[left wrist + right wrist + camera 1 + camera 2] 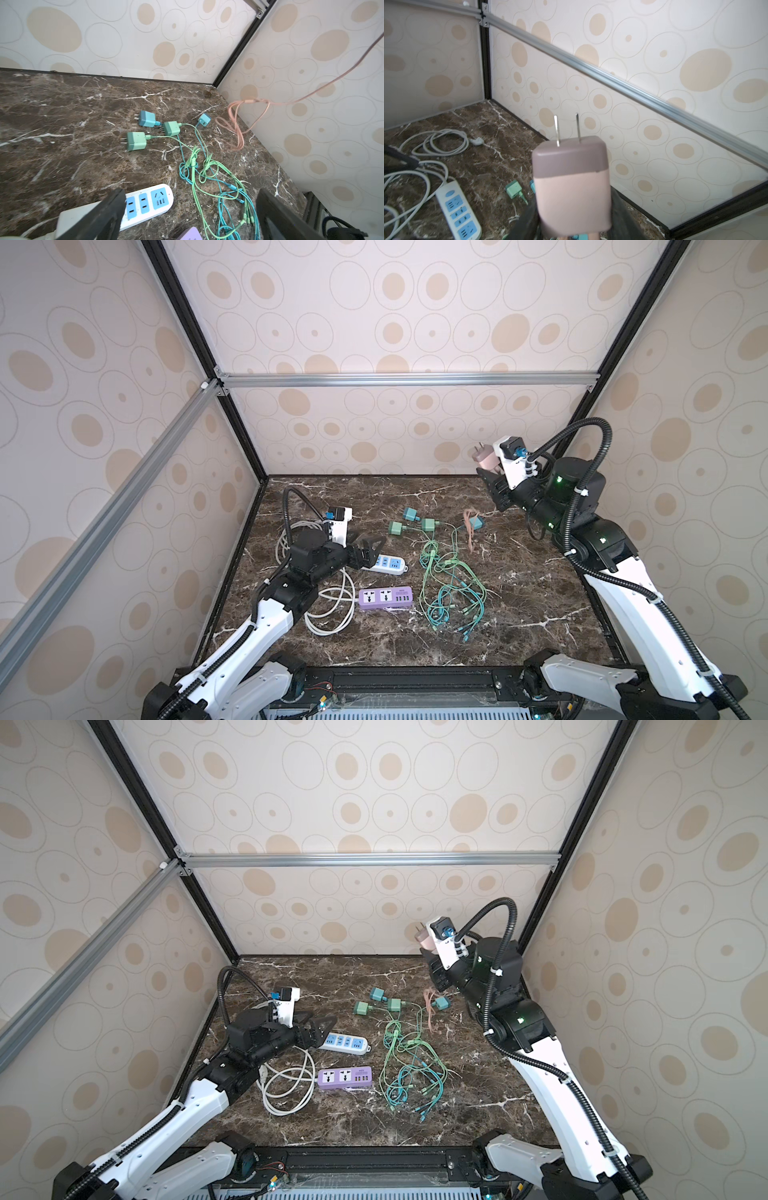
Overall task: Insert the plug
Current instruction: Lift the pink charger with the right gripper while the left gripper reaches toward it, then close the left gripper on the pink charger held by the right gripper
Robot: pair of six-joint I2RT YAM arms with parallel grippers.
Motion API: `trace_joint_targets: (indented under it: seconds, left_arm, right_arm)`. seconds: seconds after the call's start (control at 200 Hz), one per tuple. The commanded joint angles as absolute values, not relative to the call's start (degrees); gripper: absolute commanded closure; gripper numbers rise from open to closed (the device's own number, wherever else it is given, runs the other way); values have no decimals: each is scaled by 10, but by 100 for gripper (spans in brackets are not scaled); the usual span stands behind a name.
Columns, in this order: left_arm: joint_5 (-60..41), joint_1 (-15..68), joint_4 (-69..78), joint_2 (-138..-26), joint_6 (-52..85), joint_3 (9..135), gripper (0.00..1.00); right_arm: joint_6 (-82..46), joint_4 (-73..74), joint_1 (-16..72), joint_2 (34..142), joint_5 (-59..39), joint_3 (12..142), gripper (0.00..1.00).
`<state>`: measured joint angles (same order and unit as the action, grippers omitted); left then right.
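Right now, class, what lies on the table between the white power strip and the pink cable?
Green and blue chargers and their tangled cables lie between the strip and the pink cable, in both top views.

On the marble table [519, 614] lay a teal charger [411, 513], a green charger [396, 527] and another green charger [428, 524], close together, with a second teal charger [476, 523] apart to their right. Their green and teal cables [451, 601] ran forward into a loose tangle. Spotted wallpaper [395, 323] covered the walls, crossed by an aluminium rail [407, 379].
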<state>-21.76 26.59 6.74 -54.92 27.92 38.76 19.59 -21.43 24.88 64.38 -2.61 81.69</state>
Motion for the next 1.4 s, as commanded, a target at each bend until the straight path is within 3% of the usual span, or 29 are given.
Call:
trace_joint_targets:
  seconds: [0.0,0.245,0.55,1.39]
  left_arm:
    - [-235,290,104,-557,299,433,3]
    - [-313,311,96,-610,318,478,6]
    - [-402,343,130,-646,335,475,7]
    - [-472,353,174,-674,364,459,47]
  right_arm:
    - [218,-229,263,619,-83,743,71]
    - [256,-155,329,563,-107,601,71]
    - [317,-123,402,585,-70,549,70]
    - [376,-103,491,641,9,559,70]
